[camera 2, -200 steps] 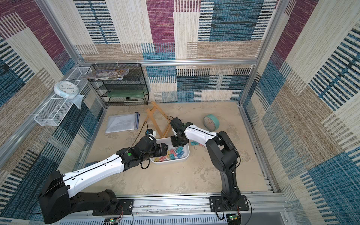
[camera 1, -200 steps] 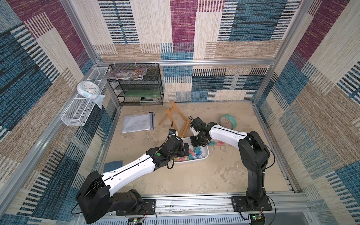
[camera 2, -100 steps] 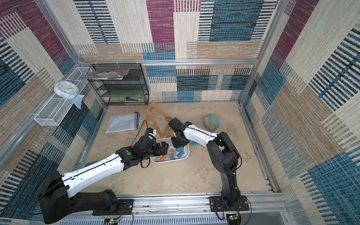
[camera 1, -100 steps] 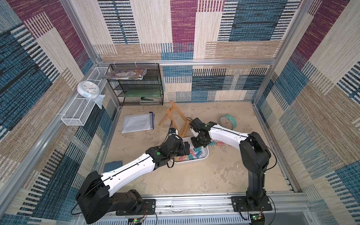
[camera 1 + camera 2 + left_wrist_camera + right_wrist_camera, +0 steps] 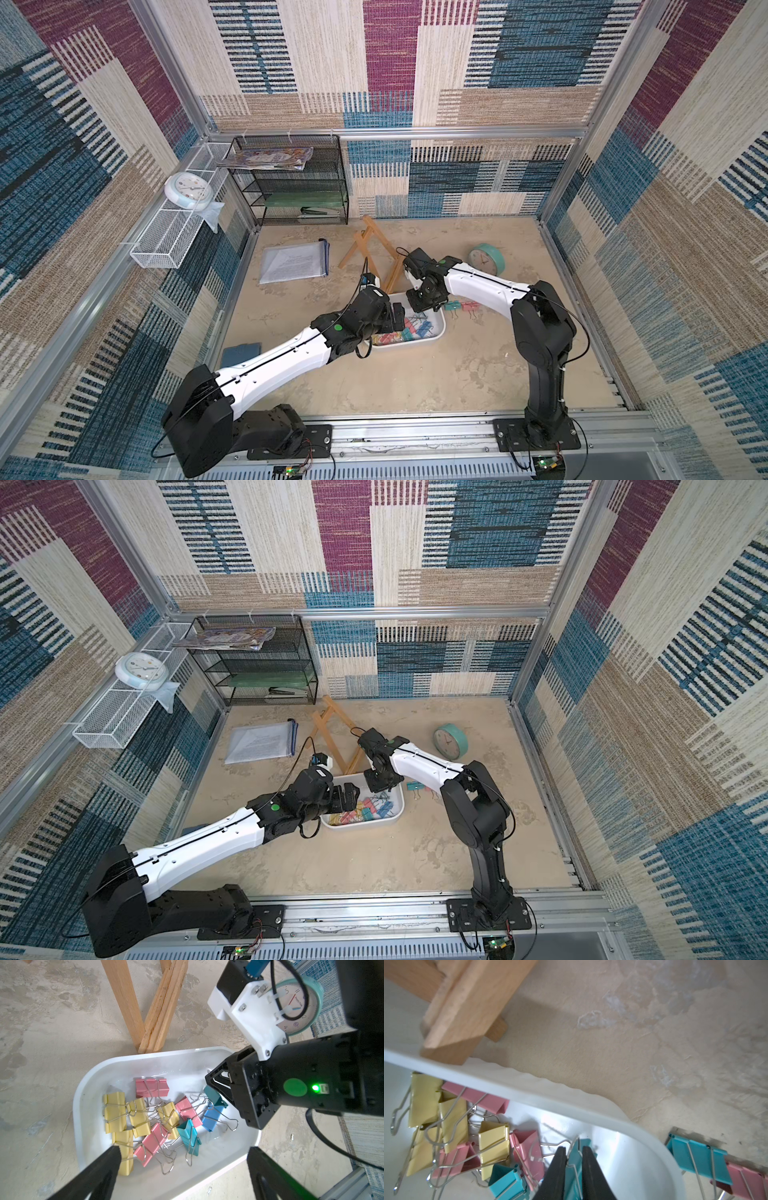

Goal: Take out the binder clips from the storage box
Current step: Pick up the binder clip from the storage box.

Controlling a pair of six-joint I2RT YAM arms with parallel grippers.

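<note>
Clips (image 5: 153, 1118) lie heaped in the white box (image 5: 78, 1118), pastel bodies with wire loops tangled; two loose clips (image 5: 697, 1157) rest on the table (image 5: 612, 1043) just outside it. The right gripper (image 5: 574, 1148) stands narrow, pinched on a teal clip (image 5: 573, 1176) by its body. The left gripper (image 5: 184, 1152) hovers wide open above the heap. Each clip looks light, stiff and slick; the flat body probably grips best, since snagged loops may drag neighbours.

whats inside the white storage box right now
A pile of binder clips, yellow, pink, teal, blue. The right gripper pinches a teal clip. Its fingers hide the storage box floor beneath.
</note>
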